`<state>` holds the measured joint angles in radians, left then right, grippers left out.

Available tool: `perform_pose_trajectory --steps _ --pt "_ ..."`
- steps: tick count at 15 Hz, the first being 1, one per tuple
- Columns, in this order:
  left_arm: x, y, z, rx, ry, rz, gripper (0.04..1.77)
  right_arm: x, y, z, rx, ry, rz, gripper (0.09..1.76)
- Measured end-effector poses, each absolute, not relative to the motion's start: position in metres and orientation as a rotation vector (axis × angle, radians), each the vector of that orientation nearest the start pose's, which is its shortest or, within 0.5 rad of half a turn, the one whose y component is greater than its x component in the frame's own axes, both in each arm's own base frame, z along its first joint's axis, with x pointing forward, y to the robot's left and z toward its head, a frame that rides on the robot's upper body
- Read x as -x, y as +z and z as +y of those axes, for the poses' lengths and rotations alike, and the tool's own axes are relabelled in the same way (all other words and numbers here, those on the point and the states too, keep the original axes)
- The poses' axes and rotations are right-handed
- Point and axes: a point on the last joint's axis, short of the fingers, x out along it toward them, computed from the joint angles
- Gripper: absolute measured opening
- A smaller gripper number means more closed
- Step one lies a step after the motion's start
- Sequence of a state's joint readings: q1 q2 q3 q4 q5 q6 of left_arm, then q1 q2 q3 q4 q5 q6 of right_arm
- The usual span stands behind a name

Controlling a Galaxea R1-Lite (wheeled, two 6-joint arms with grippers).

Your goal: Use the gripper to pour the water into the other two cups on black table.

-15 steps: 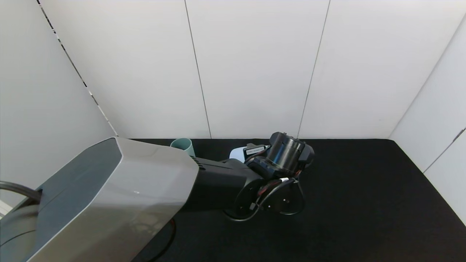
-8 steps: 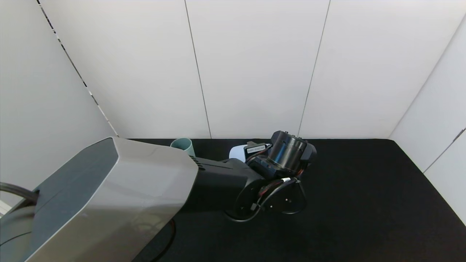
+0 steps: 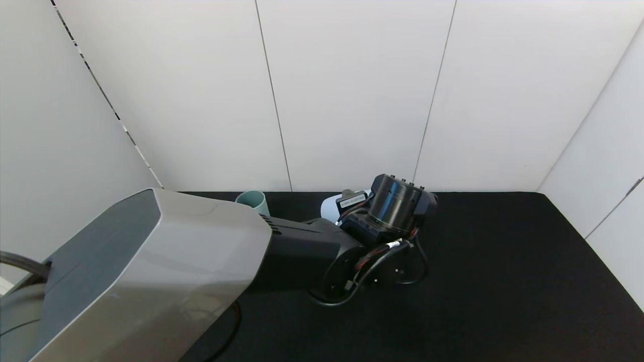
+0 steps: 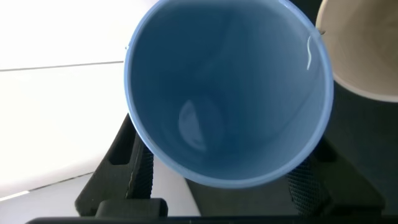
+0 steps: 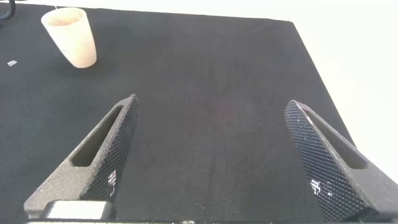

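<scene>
I have the light blue cup (image 4: 227,93) clamped in the left gripper (image 4: 217,186), its mouth tipped toward the wrist camera, a little water (image 4: 199,124) pooled inside; the cream cup (image 4: 364,53) sits just beside its rim; on the head view the sage green cup (image 3: 253,200) stands at the far edge of the black table (image 3: 503,261), left of that arm; my right gripper (image 5: 214,168) hangs spread wide over bare cloth, grasping nothing

The green cup (image 3: 253,200) stands at the black table's (image 3: 503,281) far edge, left of the left gripper (image 3: 347,211). The beige cup (image 4: 367,56) sits just beside the held cup (image 4: 227,93).
</scene>
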<state>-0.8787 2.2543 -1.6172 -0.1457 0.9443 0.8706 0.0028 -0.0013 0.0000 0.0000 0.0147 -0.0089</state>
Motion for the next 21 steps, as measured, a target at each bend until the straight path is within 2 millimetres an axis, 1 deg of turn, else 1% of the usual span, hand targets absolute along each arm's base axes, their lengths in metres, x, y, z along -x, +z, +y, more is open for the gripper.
perform_pose_trajectory --steps 3,6,8,13,16,18,19,21 --pt "-0.307 0.150 -0.335 -1.163 -0.087 0.317 1.19 0.023 0.075 0.000 0.009 0.019 -0.001 1.71" --pt "-0.312 0.160 -0.320 -1.061 -0.074 0.321 1.19 0.023 0.075 0.000 0.009 0.017 -0.001 1.71" --pt "-0.315 0.169 -0.305 -0.981 -0.063 0.326 1.19 0.023 0.075 0.000 0.009 0.017 -0.001 1.71" --pt "-0.324 0.191 -0.258 -0.673 -0.045 0.341 1.19 0.023 0.075 0.000 0.009 0.018 -0.001 1.71" --pt "-0.329 0.200 -0.238 -0.461 -0.038 0.340 1.19 0.023 0.075 0.000 0.009 0.018 -0.001 1.71" --pt "-0.332 0.203 -0.229 -0.309 -0.039 0.343 1.19 0.023 0.075 0.000 0.009 0.017 -0.001 1.71" --pt "-0.333 0.202 -0.226 -0.263 -0.041 0.353 1.19 0.023 0.075 0.000 0.009 0.018 -0.001 1.71" --pt "-0.337 0.194 -0.216 -0.229 -0.043 0.380 1.19 0.023 0.075 0.000 0.009 0.017 -0.001 1.71"
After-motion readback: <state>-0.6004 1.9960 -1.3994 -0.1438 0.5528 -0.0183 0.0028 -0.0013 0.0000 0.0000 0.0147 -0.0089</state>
